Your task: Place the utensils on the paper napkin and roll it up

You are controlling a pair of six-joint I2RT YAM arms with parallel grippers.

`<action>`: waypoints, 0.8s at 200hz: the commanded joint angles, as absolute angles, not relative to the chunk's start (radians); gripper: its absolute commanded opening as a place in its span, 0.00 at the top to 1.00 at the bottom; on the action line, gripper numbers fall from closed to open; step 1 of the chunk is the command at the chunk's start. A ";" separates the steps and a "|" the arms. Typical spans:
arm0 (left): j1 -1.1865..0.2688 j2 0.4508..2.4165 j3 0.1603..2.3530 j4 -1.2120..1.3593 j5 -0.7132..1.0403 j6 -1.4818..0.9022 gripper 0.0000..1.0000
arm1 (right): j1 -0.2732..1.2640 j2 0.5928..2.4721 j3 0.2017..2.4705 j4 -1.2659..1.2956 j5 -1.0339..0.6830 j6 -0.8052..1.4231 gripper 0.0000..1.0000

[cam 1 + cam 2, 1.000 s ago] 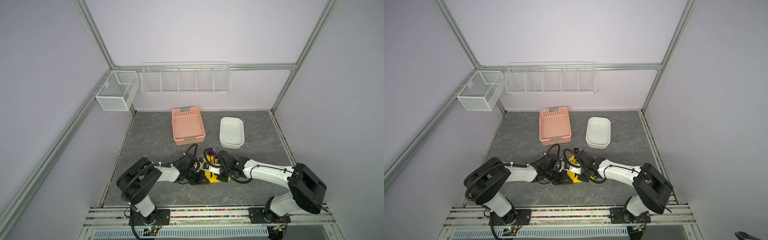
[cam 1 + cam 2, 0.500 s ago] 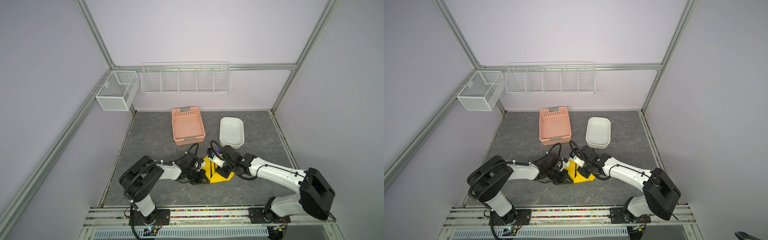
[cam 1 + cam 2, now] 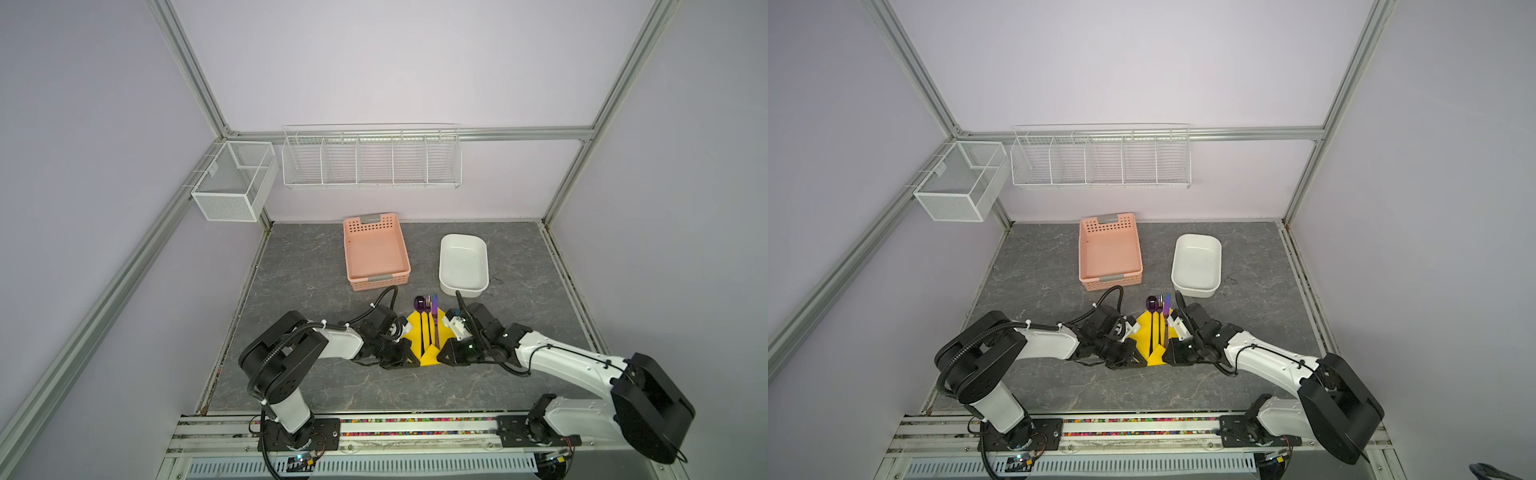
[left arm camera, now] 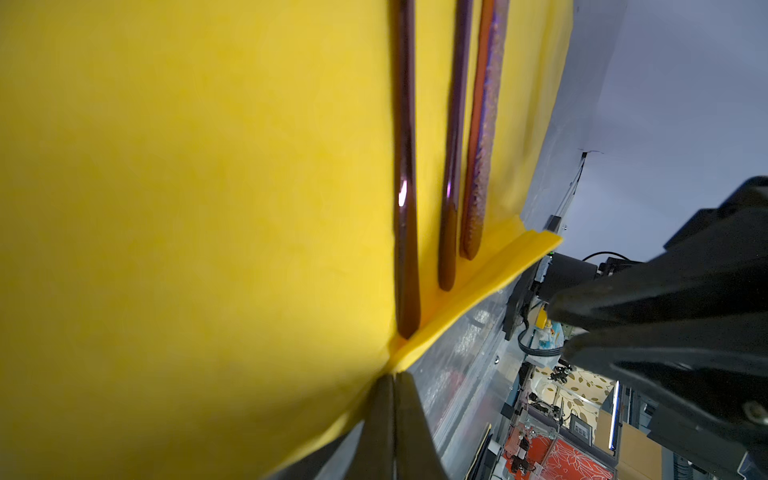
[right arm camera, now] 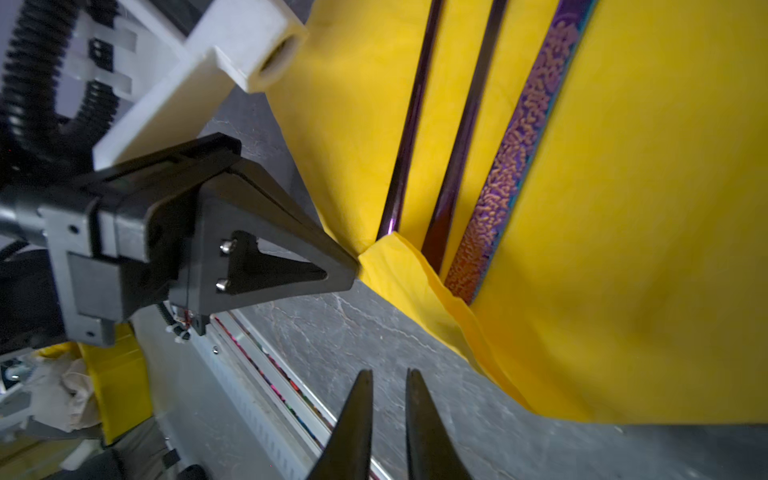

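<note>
Low left end effector (image 4: 393, 377) pinches paper napkin (image 4: 208, 187); right end effector (image 5: 388, 374) hovers slightly parted.

pink basket (image 3: 376, 253) and white tub (image 3: 463, 259) close behind napkin (image 3: 413, 330), bare table (image 3: 311, 270) alongside

Looks like a robotics lab cell: aluminium-profile frame (image 3: 190, 68), plain lilac panels (image 3: 374, 62), robot arms (image 3: 561, 361) bolted to a front rail (image 3: 415, 428), wire rack (image 3: 371, 162) hung behind, grey marbled benchtop (image 3: 311, 266).
</note>
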State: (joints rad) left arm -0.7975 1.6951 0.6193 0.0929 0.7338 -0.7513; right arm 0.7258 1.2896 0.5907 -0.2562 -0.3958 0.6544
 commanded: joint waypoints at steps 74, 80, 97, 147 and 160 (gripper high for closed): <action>-0.793 1.727 0.635 0.049 0.689 -0.755 1.00 | 0.679 1.347 0.571 -0.254 -0.421 0.689 0.87; -0.793 1.728 0.636 0.049 0.689 -0.756 1.00 | 0.674 1.347 0.569 -0.260 -0.416 0.690 0.87; -0.793 1.727 0.637 0.049 0.690 -0.755 1.00 | 0.666 1.353 0.568 -0.275 -0.407 0.686 0.88; -0.792 1.717 0.637 0.048 0.689 -0.754 1.00 | 0.656 1.390 0.563 -0.288 -0.385 0.677 0.90; -0.792 1.712 0.638 0.044 0.687 -0.752 1.00 | 0.655 1.399 0.564 -0.288 -0.377 0.677 0.90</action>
